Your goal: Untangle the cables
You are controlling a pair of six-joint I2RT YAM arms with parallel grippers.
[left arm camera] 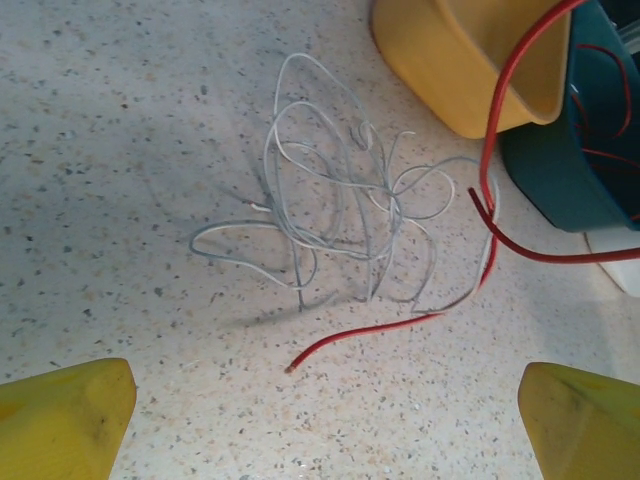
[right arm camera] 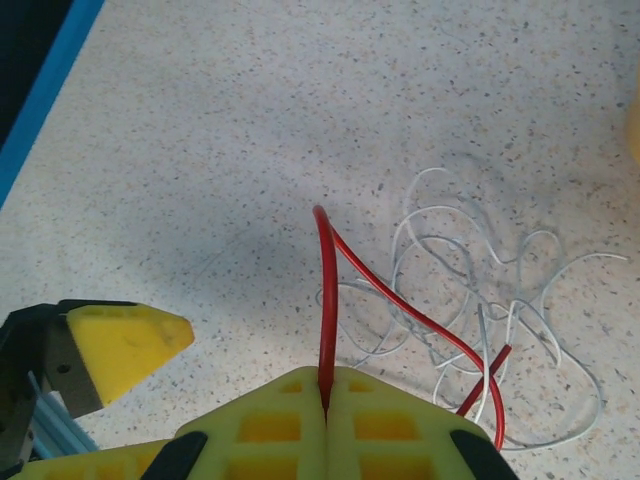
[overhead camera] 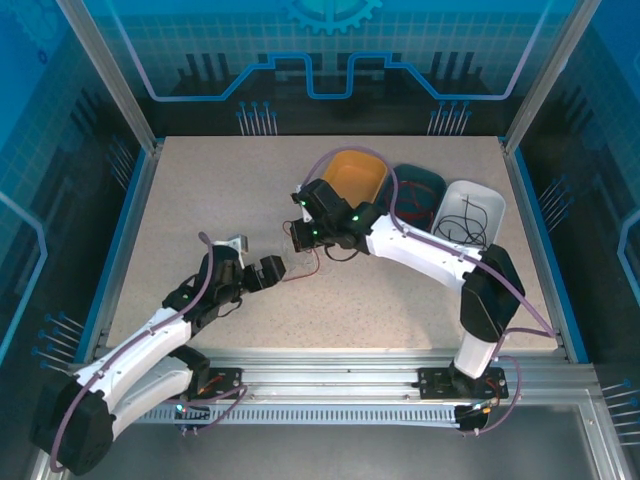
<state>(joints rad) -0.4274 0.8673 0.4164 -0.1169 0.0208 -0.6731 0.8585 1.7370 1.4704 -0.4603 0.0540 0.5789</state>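
On the speckled table, between the two arms, the white cables were seen lying in a loose tangle. A red cable was clamped in the closed right gripper; the left gripper was held wide apart near the tangle

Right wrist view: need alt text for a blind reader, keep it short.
The right gripper, with yellow fingers, is shut on a red cable. The cable loops up from the pinch and arcs down into a loose tangle of white cables lying on the speckled table.
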